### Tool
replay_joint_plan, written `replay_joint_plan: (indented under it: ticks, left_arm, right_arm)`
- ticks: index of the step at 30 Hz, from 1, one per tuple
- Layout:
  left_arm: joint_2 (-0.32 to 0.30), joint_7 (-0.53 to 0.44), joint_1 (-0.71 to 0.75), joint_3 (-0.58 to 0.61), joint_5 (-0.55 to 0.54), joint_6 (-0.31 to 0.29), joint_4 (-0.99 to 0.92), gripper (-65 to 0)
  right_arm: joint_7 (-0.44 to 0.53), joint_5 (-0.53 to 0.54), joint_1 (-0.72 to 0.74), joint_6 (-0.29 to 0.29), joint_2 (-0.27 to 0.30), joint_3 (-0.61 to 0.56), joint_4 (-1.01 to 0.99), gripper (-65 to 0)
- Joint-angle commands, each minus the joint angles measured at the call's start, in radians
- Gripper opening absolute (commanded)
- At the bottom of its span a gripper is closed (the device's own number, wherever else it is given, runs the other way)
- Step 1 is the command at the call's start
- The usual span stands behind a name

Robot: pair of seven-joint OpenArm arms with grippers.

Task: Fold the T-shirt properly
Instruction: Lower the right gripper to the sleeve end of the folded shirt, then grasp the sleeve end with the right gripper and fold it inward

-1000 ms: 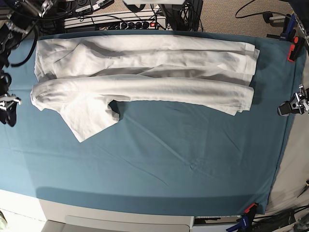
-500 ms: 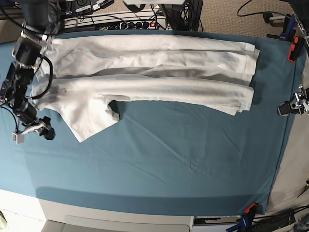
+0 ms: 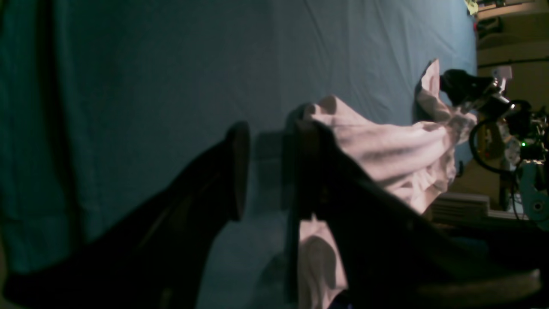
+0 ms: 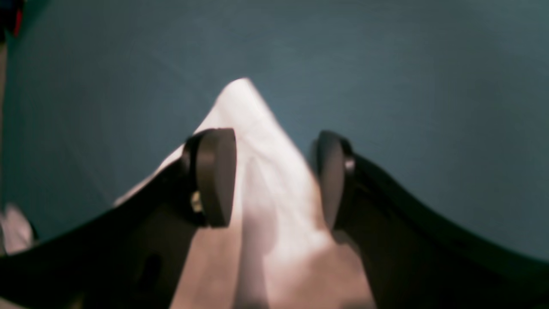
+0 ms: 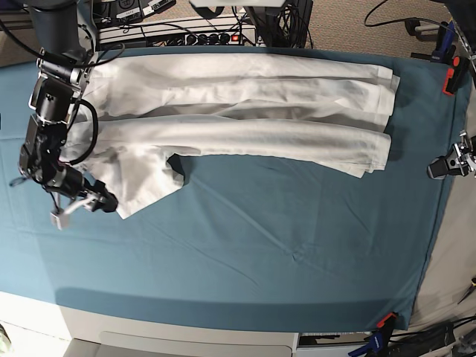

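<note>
One T-shirt, white, soft, light and limp; spread in two long folded bands along the far edge of the teal cloth, sleeve pointing toward the near left. Likely to sag, wrinkle and slip off a shallow pinch; no stiffness to push against. Best taken at a hem or corner, both layers pinched together. One sleeve tip between the jaws of the right gripper; jaws apart, straddling the fabric, nothing clamped yet. Left gripper at the right edge of the cloth, beside the shirt's bottom hem; jaws parted with cloth showing in the gap, nothing held. Two grippers, one shirt, one cloth. Several clamps on the cloth's right edge; exact count unclear.
</note>
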Motion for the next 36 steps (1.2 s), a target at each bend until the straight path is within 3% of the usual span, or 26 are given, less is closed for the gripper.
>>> replay_joint_plan:
  ticks: [1,5,10,14,18,19,21,28,36]
  left_arm:
    - [-0.031,-0.015,-0.019,-0.008,-0.024,-0.001,0.014,-45.8]
    - [-0.031,-0.015,-0.019,-0.008,-0.024,-0.001,0.014,-45.8]
    - [-0.031,-0.015,-0.019,-0.008,-0.024,-0.001,0.014,-45.8]
    - [-0.031,-0.015,-0.019,-0.008,-0.024,-0.001,0.014,-45.8]
    - [-0.031,-0.015,-0.019,-0.008,-0.024,-0.001,0.014,-45.8]
    - [-0.031,-0.015,-0.019,-0.008,-0.024,-0.001,0.014,-45.8]
    - [-0.031,-0.015,-0.019,-0.008,-0.024,-0.001,0.014,-45.8]
    - [-0.031,-0.015,-0.019,-0.008,-0.024,-0.001,0.014,-45.8]
    - [-0.031,-0.015,-0.019,-0.008,-0.024,-0.001,0.014,-45.8]
  right_arm:
    - [-0.003,0.006,0.022,0.003,0.014,-0.029,0.012,-34.1]
    - [0.001,0.007,0.023,0.013,0.014,-0.118,0.013,-34.1]
    - [0.019,0.007,0.023,0.022,0.014,-0.118,0.013,-34.7]
    - [0.038,0.007,0.023,0.032,0.014,-0.086,0.015,-46.7]
    - [0.048,0.029,0.022,0.125,0.014,-0.04,0.015,-59.9]
    - [0.046,0.048,0.022,0.125,0.014,-0.028,0.015,-63.0]
    - [0.029,0.088,0.022,0.125,0.014,-0.001,0.015,-65.0]
    - [-0.127,0.286,0.014,0.125,0.014,0.1,0.054,-65.0]
    - [-0.378,0.431,-0.063,0.125,0.014,0.117,0.378,-65.0]
